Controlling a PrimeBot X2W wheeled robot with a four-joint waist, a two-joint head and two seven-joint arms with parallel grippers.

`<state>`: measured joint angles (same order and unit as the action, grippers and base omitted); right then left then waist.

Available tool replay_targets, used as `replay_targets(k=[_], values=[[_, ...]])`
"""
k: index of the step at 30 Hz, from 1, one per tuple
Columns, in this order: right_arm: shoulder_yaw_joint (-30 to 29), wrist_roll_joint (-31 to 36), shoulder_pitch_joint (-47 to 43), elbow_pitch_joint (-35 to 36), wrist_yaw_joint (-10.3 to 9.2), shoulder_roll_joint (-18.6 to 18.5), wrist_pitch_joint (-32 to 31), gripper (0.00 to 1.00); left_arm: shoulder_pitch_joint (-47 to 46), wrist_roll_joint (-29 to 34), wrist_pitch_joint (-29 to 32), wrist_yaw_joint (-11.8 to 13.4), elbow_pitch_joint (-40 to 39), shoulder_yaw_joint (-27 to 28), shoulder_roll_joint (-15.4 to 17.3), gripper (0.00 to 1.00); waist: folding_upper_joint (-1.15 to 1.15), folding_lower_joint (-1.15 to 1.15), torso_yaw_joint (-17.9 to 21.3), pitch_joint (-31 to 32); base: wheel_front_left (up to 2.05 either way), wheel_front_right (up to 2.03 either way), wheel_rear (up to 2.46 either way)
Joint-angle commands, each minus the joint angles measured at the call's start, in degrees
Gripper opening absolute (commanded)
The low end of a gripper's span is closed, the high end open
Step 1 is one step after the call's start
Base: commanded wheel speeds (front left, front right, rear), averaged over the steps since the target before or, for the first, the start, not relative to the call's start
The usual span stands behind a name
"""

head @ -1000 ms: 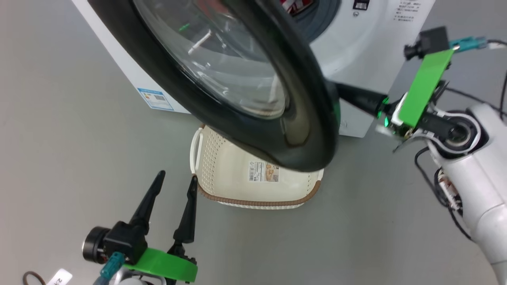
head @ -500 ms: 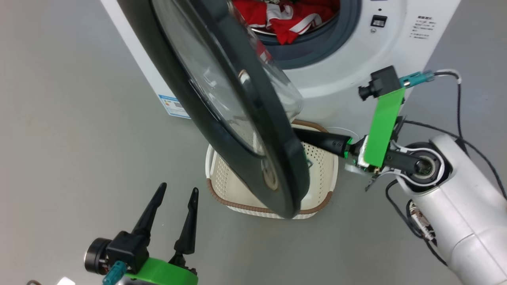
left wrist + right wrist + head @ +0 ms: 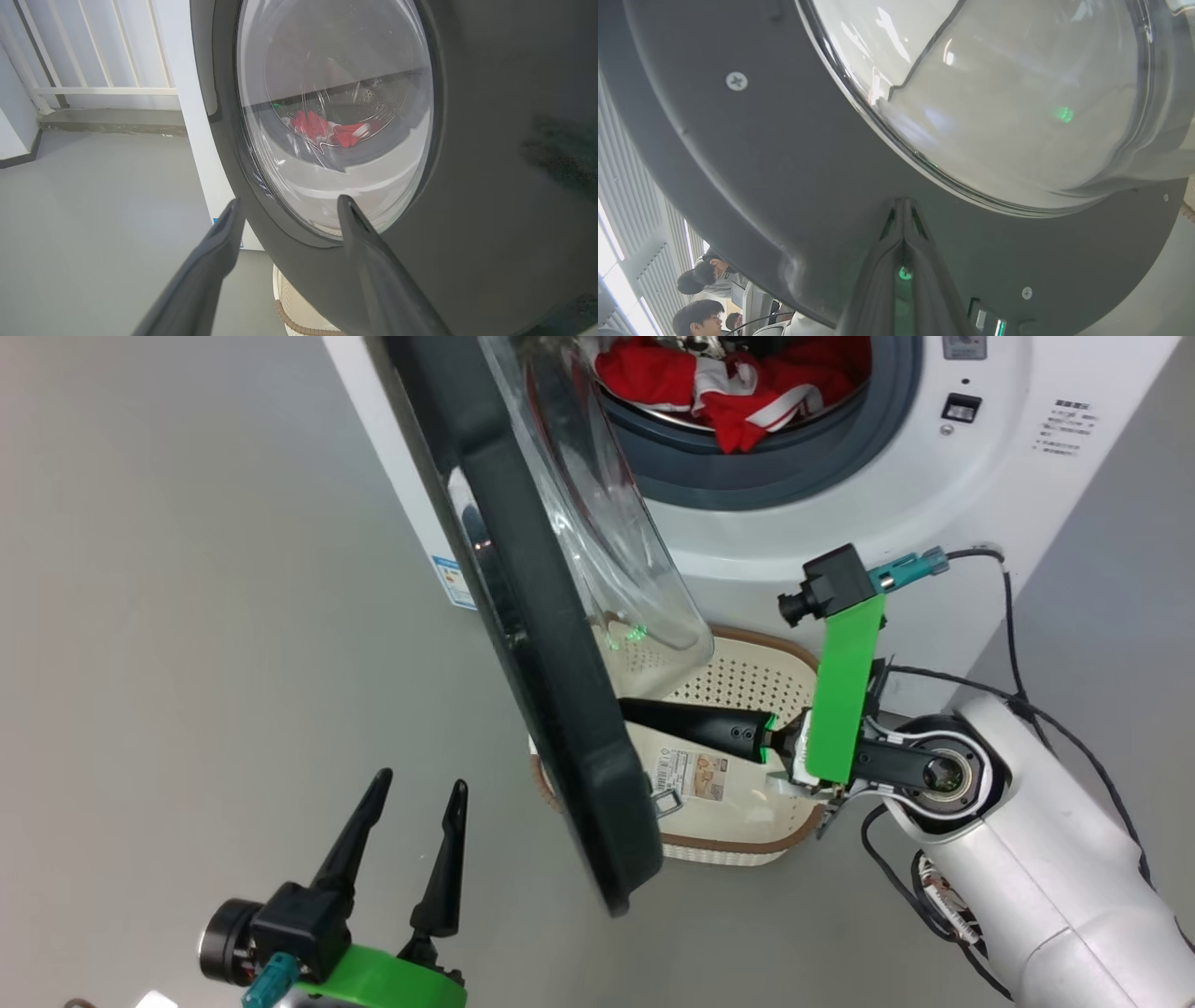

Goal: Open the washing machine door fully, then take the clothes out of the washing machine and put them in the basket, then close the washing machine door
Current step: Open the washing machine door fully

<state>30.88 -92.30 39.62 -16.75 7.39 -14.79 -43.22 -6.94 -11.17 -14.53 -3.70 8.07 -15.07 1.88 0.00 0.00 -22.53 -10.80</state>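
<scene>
At the bottom of the head view, the left tool (image 3: pixel 420 779) hovers over the grey floor (image 3: pixel 187 616), its two dark fingers spread and holding nothing. Just beyond it, the large round door with a glossy black frame and bulging glass bowl (image 3: pixel 560 709) stands swung out edge-on, screening part of the cream-white perforated plastic basket (image 3: pixel 747 681) on the floor. Behind the door, the right tool (image 3: pixel 903 210), fingers pressed together and empty, meets the inner frame below the glass. Farthest back, the bright red clothes with white stripes (image 3: pixel 738 401) lie in the drum of the white front-loading washing machine (image 3: pixel 840 523).
</scene>
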Motion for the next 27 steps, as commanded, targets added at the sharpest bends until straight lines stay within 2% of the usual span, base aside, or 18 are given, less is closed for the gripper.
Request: replay_targets(k=[1,27], values=[[1.07,0.55,-0.97,1.95,0.1,1.8,-0.63,0.0,0.05,0.11,-0.47,0.68,-1.14,1.78,0.99,1.0,0.0,0.0,-0.85,0.34,0.0,0.0,0.0],[2.56,1.73,-2.59,2.42,0.1,4.67,-2.53,0.0,0.16,-0.36,-0.47,1.92,-0.7,2.33,0.99,1.0,0.0,0.0,-7.0,0.92,0.0,0.0,0.0]])
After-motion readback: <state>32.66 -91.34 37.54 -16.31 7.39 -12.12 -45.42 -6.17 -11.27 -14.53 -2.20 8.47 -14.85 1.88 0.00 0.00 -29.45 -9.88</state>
